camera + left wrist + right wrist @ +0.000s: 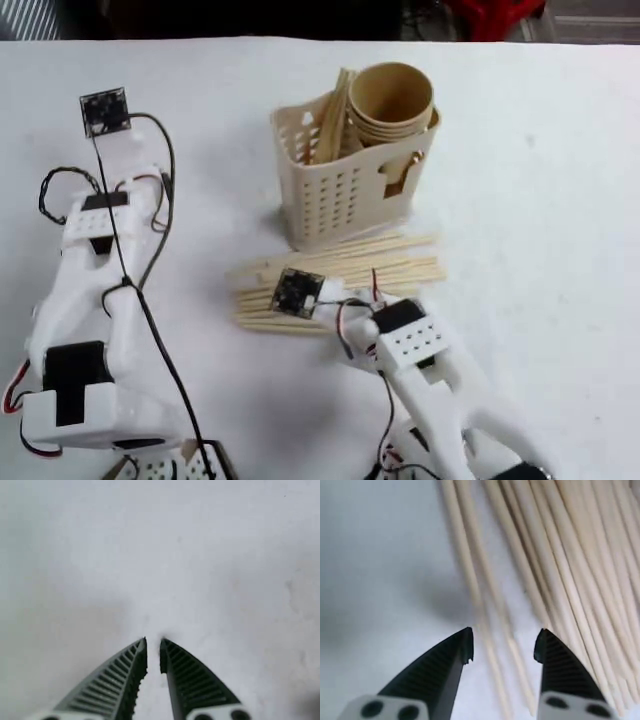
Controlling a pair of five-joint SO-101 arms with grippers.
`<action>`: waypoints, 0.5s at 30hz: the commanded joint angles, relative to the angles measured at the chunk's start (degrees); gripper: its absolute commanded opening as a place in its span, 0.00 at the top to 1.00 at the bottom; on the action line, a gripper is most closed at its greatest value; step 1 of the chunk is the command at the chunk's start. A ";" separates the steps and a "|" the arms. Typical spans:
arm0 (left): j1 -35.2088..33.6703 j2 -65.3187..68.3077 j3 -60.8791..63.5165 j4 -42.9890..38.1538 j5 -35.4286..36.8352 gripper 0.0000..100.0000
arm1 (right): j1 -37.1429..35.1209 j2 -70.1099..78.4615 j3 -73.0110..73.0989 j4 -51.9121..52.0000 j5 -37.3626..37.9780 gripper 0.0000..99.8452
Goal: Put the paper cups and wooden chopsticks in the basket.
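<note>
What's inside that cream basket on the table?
The basket holds stacked paper cups and a few leaning wooden chopsticks. Its walls cover their lower parts and its floor.

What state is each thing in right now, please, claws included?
Basket, upright on the table, partly filled.
Paper cups, nested, upright inside the basket.
Chopsticks in the basket, standing on end, leaning.
Chopsticks on the table, lying loose in a pile beside the basket.
Left claw, shut, over bare table.
Right claw, open, over the loose chopsticks.

chopsticks [580, 555]: pale bare wood | basket [340, 195]: perforated matt plastic | cups [392, 100]: tan paper | table [540, 250]: matt white
</note>
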 commanded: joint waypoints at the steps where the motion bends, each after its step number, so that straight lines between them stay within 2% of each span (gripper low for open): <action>1: -0.22 -0.13 -0.53 -0.18 -0.79 0.93 | 2.33 3.82 -0.79 -4.53 0.62 0.79; 8: -0.22 -0.13 -0.53 -0.18 -0.79 0.93 | 2.42 8.92 -0.79 -6.64 0.62 0.81; 13: -0.22 -0.13 -0.44 -0.18 -0.79 0.93 | 2.42 9.71 -2.02 -6.37 0.18 0.96; 15: -0.22 -0.13 -0.44 -0.18 -0.79 0.93 | 2.51 9.36 -2.20 -6.29 0.18 0.98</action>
